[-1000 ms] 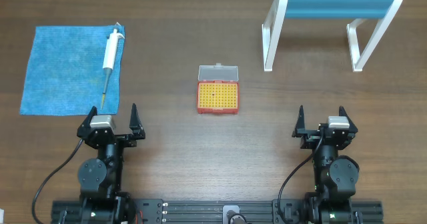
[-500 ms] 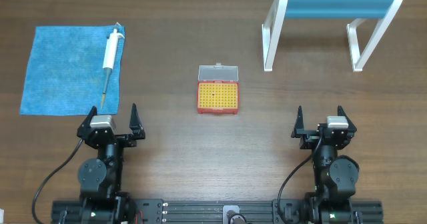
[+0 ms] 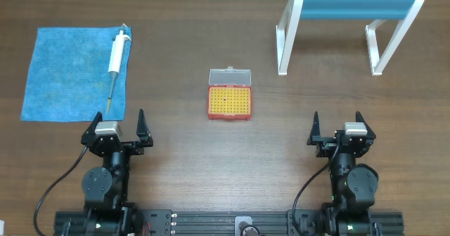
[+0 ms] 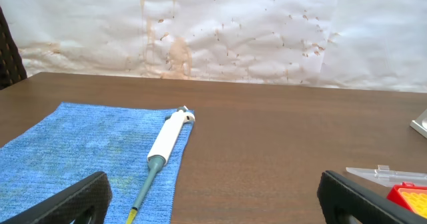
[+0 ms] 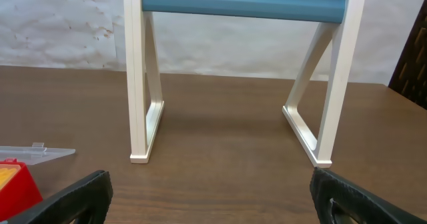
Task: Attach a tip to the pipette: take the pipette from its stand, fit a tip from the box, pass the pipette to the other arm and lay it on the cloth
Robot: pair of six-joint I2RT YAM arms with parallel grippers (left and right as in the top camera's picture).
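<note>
Brown tabletop (image 3: 183, 39), left to right: the blue cloth (image 3: 63, 74) carries the pipette (image 3: 117, 53), a yellow tip on its end, so every step looks finished. Your left tool (image 3: 117, 116) sits spread beside the cloth, holding nothing. Past the tip box (image 3: 229, 101), your right tool (image 3: 338, 116) is spread too, well short of the stand (image 3: 351, 4). You likely need no further move.

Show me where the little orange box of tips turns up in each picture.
Top view: the tip box sits midway between the cloth and the stand.
Left wrist view: its red corner, well apart from the pipette.
Right wrist view: its red corner, nearer than the stand's leg.
Shared landmark: its clear lid, open, in all three.
</note>
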